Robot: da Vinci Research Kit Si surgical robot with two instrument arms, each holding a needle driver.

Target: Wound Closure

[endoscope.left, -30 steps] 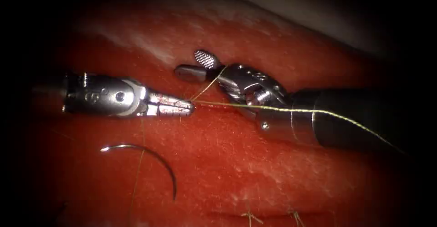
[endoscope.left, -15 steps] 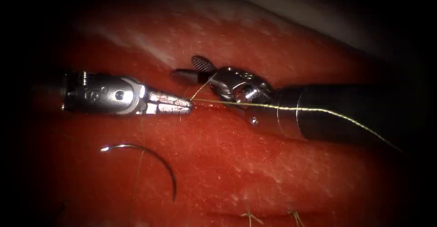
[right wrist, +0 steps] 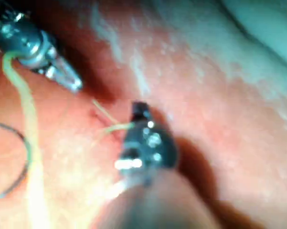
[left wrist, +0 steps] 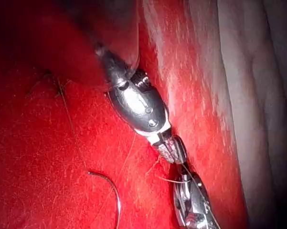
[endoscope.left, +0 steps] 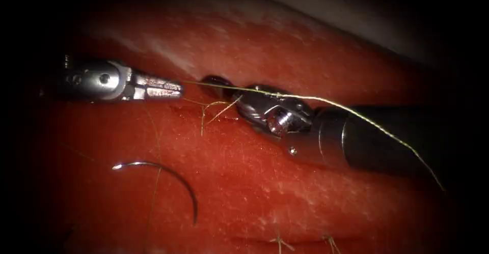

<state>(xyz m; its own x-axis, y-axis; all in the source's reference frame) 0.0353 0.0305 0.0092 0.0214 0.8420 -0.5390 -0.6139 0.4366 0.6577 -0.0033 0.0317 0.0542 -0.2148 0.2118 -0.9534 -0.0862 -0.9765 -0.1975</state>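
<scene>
Lying free on the tissue (endoscope.left: 265, 182) left of the cut, the needle (endoscope.left: 168, 175) is unheld, curve intact. Stitch ends (endoscope.left: 279, 243) sit nearby. My left tool (endoscope.left: 175, 87) reaches in level, jaws closed on the thread (endoscope.left: 326, 101). My right tool (endoscope.left: 216, 82) lies low; its jaws look closed, with a short thread end behind them.

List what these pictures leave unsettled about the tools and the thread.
- Right tool: jaws dark in the endoscope view, blurred in its wrist view; state unclear.
- Thread: its far end fades into the dark edge.
- Needle: lies free on the tissue; its thread attachment is too fine to trace.
</scene>
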